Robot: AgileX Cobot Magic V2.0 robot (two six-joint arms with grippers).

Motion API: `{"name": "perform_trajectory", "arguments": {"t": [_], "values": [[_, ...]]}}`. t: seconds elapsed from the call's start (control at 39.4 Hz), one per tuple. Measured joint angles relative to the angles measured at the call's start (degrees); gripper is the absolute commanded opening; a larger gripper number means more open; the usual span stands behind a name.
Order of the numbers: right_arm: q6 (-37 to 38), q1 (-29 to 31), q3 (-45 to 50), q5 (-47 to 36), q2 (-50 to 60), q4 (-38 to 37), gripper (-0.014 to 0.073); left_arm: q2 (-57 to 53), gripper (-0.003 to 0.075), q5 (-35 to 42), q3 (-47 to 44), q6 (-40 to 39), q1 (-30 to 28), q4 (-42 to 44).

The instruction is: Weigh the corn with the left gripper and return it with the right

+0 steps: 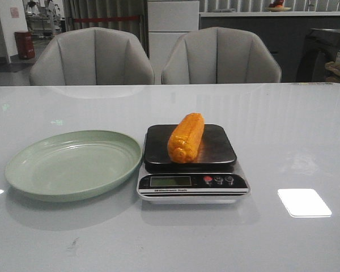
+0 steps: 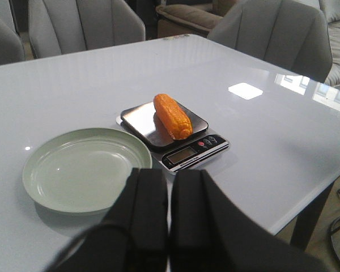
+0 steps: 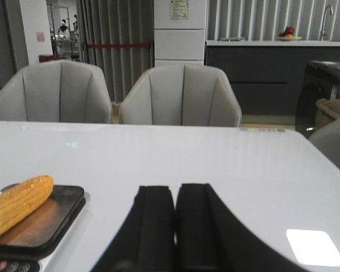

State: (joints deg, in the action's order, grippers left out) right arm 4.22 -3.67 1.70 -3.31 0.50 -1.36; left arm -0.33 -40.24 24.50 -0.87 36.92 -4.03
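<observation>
Near the middle of a glossy white table (image 1: pixel 283 130): a digital kitchen scale (image 1: pixel 192 186) with dark platform, blank display and three buttons. Just beside it, not quite touching: an empty pale green plate (image 1: pixel 22 173). Beyond the far edge: two grey upholstered chairs (image 1: pixel 92 56).

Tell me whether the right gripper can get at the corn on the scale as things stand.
Probably yes. The corn lies exposed on the scale, nothing over or beside it. The right gripper is shut, held back from the scale, and must open first.
</observation>
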Motion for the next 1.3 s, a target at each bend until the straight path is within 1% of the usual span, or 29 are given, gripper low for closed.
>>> {"name": "perform_trajectory", "arguments": {"t": [0.1,0.15,0.2,0.33,0.46,0.56,0.69,0.84,0.91,0.97,1.04,1.12,1.17,1.22,1.3], "values": [[0.35,0.0,0.0,-5.63,0.0,0.88,0.0159,-0.09,0.0114,0.0,-0.39,-0.03,0.0,0.42],[1.05,0.0,0.0,-7.1,0.0,1.69,0.0159,-0.09,0.0114,0.0,-0.53,-0.03,0.0,0.5],[1.48,0.0,-0.65,-6.84,0.0,2.04,0.0159,-0.09,0.0114,0.0,-0.63,-0.03,0.0,0.5],[1.85,0.0,-7.03,-1.84,-2.35,2.33,0.0159,-0.09,0.0114,0.0,-0.86,0.02,0.0,0.54],[1.94,0.0,-15.23,5.87,-10.5,2.33,0.0159,-0.09,0.0114,0.0,-0.86,0.11,0.0,0.54],[1.94,0.0,-21.02,13.64,-16.78,2.33,0.0159,-0.09,0.0114,0.0,-0.86,0.11,0.0,0.54],[1.94,0.0,-23.02,18.61,-21.71,2.33,0.0159,-0.09,0.0114,0.0,-0.86,0.11,0.0,0.54],[1.94,0.0,-23.05,20.3,-23.73,2.33,0.0169,-0.09,0.0114,0.0,-0.86,0.11,0.0,0.54],[1.94,0.0,-23.05,20.83,-24.26,2.33,0.022,-0.09,0.0114,0.0,-0.86,0.11,0.0,0.54],[1.94,0.0,-23.05,21.35,-24.55,2.33,0.0288,-0.09,0.0114,0.0,-0.86,0.11,0.0,0.54],[1.94,-0.23,-23.05,21.62,-25.27,2.33,0.0427,-0.09,0.0114,0.0,-0.86,0.11,0.0,0.54],[1.94,-1.81,-23.15,21.71,-26.14,2.33,0.0567,-0.09,0.0114,0.0,-0.86,0.11,0.0,0.54],[1.3,-3.41,-23.28,21.86,-27.25,2.33,0.062,-0.09,0.0114,0.0,-0.86,0.11,0.0,0.54],[0.65,-4.98,-23.72,22.16,-28.48,2.33,0.0601,-0.09,0.0114,0.0,-0.86,0.11,0.0,0.54],[0.09,-7.84,-24.99,22.43,-31.58,2.33,0.06,-0.09,0.0114,0.0,-0.86,0.11,0.0,0.54]]}}
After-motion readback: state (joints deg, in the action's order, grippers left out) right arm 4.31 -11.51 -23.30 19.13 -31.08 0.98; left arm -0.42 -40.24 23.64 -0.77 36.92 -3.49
